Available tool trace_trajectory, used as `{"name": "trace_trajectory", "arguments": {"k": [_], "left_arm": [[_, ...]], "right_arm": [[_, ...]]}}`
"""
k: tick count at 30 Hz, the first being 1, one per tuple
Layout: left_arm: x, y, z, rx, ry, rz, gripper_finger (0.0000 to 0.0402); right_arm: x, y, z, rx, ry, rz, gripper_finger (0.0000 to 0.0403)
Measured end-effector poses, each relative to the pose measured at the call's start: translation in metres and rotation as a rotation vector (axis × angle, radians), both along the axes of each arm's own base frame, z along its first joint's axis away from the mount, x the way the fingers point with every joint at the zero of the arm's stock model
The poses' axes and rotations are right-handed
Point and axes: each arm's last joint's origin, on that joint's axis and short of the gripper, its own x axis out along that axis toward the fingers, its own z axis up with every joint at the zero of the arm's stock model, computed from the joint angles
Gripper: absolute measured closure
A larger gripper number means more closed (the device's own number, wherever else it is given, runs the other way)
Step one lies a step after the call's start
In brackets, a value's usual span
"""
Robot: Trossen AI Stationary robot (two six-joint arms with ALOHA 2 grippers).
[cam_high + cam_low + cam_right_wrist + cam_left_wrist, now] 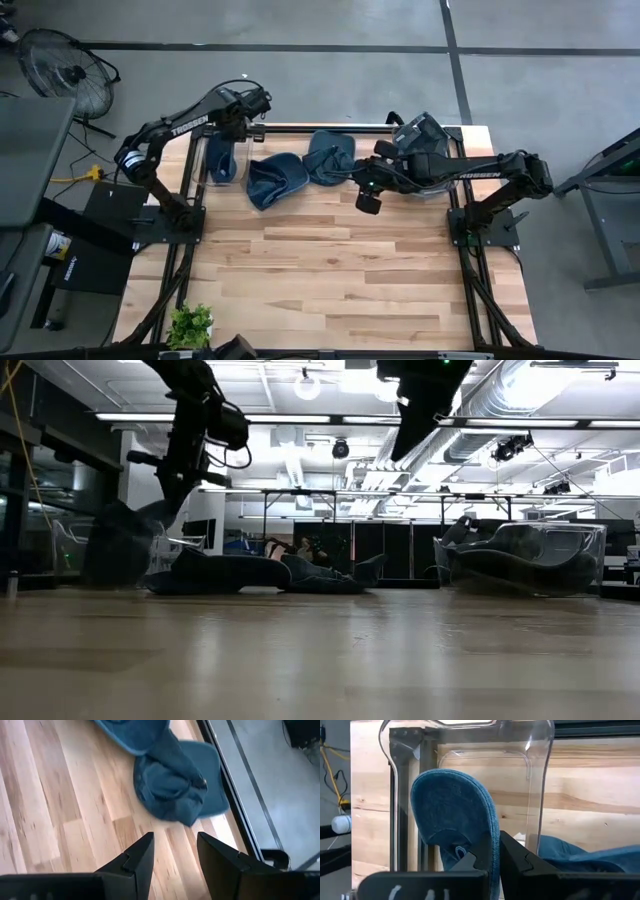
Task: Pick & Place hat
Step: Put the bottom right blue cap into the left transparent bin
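Observation:
Several blue denim hats are in view. My left gripper (495,845) (230,135) stands over the clear bin (222,160) (470,750) at the table's far left and is shut on one hat (452,815) (120,545). Two more hats (275,180) (330,157) lie crumpled on the table's far middle. My right gripper (175,847) (367,198) hovers open above the table, just right of and nearer than the right-hand hat (172,782), touching nothing. My left gripper pinches the hat between its two fingers at the stitched edge (492,837), coming from above. The hat hangs below the fingers, down inside the clear bin. In the low view its lower end (115,575) reaches about the bin's floor.
A second clear bin (425,135) (530,560) with dark hats inside stands at the table's far right, behind my right arm. A small green plant (190,322) sits at the near left edge. Bare wood (330,270) covers the near half of the table.

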Motion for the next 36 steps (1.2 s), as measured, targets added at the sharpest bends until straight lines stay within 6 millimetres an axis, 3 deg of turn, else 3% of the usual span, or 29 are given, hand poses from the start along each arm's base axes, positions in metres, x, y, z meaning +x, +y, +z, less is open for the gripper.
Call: {"name": "trace_trajectory", "arguments": {"k": [5,11,23,36], "left_arm": [[0.004,0.005,-0.007,0.021,0.026,0.031,0.0392],[0.005,0.011,-0.007,0.082,0.018,0.041,0.0338],[-0.002,0.022,-0.007,0.128,0.012,0.085,0.0272],[-0.001,0.024,-0.006,0.156,0.046,0.024,0.0158]], "right_arm": [[-0.005,0.0,-0.003,0.006,0.061,-0.006,0.0258],[-0.008,0.0,-0.007,0.008,0.082,-0.007,0.0258],[-0.017,0.001,-0.043,0.022,0.181,-0.01,0.0258],[-0.005,0.003,-0.042,0.047,0.07,0.109,0.0258]]}}
